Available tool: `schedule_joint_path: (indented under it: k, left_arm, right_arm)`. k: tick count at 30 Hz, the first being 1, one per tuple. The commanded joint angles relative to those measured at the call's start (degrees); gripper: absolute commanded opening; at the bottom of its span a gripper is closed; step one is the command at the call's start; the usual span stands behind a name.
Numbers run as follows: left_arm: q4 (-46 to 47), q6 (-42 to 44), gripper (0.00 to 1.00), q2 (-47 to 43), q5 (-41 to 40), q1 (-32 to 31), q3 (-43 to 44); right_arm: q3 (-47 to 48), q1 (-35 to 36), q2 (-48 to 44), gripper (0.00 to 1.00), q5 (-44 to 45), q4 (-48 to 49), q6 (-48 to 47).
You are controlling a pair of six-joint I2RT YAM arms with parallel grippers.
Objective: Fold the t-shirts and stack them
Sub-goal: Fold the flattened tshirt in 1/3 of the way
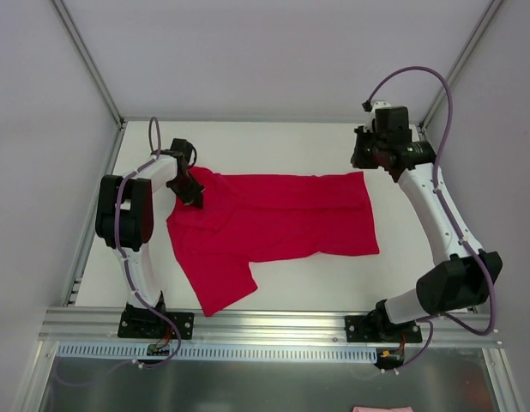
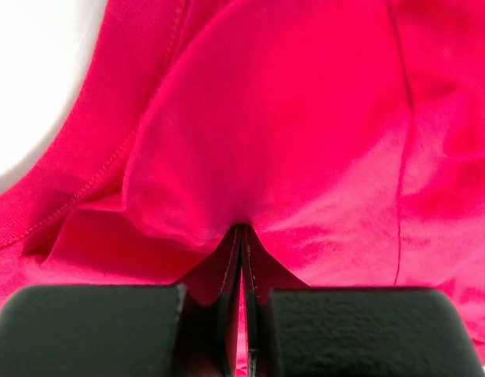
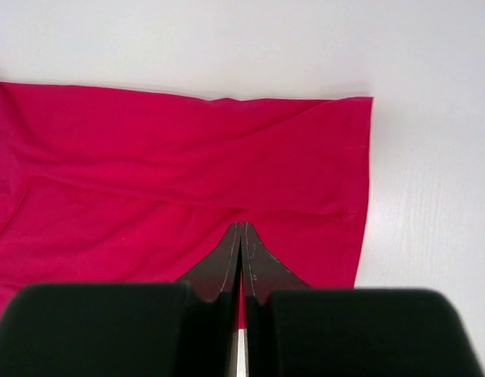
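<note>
A: Where's the shirt?

B: One crimson t-shirt (image 1: 282, 219), lying on the white desk (image 1: 334, 279). The body runs from 9 o'clock to 3 o'clock, with the straight hem edge at the 3 o'clock end. One sleeve (image 1: 220, 287) splays out toward 6 o'clock, close to the desk's near edge. The cloth is wrinkled, not flat.

A: Left arm?

B: The left gripper (image 1: 189, 193) sits at the shirt's 9 o'clock end, down on the fabric. In the wrist view its (image 2: 241, 232) jaws are pressed together with no gap. Red cloth is pinched between the tips and puckers up into a raised fold just ahead of them. It has hold of the shirt.

A: Right arm?

B: The right gripper (image 1: 368, 161) is high above the shirt's 2 o'clock corner, by the far hem. In its wrist view the gripper (image 3: 241, 228) has its jaws closed tight too, tips over the red fabric just inside the hem edge, with bare desk toward 3 o'clock. Creases run toward the tips. No cloth is caught between them.
</note>
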Motion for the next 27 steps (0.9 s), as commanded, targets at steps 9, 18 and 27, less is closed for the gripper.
schedule_joint_path:
  k: [9,18,27]
  left_arm:
    - [-6.3,1.3,0.0,6.4,-7.0,3.7,11.0]
    - [-7.7,2.8,0.0,11.7,-6.9,7.7,18.8]
    - [0.7,5.9,0.1,5.9,2.5,8.3,16.3]
  right_arm:
    - [-5.3,0.4,-9.1,0.01,2.1,-3.1,-1.8]
    - [-8.0,1.2,-11.9,0.01,2.1,-3.7,-2.2]
    - [-13.2,2.4,-10.4,0.01,0.5,-7.7,1.4]
